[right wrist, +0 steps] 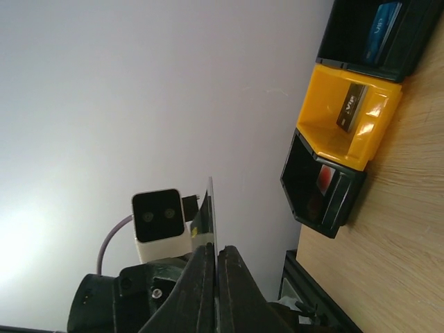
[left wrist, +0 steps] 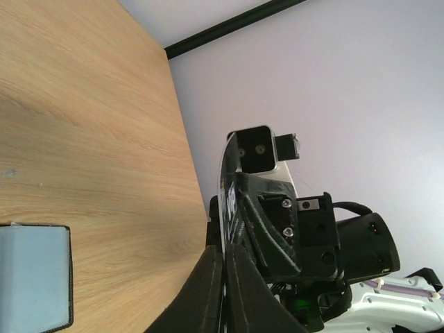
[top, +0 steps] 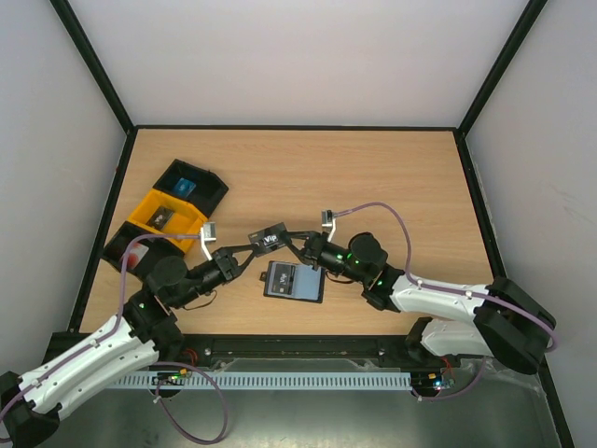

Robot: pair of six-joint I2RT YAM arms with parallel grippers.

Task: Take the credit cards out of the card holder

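A dark grey credit card [top: 270, 237] with white lettering hangs in the air above the table, held from both ends. My left gripper [top: 254, 245] is shut on its left end. My right gripper [top: 291, 245] is shut on its right end. In the left wrist view the card [left wrist: 227, 187] shows edge-on between my closed fingers [left wrist: 208, 277]. The right wrist view also has it edge-on [right wrist: 210, 208], rising from the shut right gripper [right wrist: 215, 253]. The card holder [top: 294, 281] lies open and flat on the wood just below the card, grey-blue inner faces up [left wrist: 35, 274].
Three open trays stand at the left: a black tray [top: 216, 191] with a blue card [top: 186, 186], a yellow tray [top: 142, 210] with a dark card [right wrist: 351, 105], and a black tray [top: 118, 247] showing a red card [right wrist: 325, 178]. Black frame rails edge the table.
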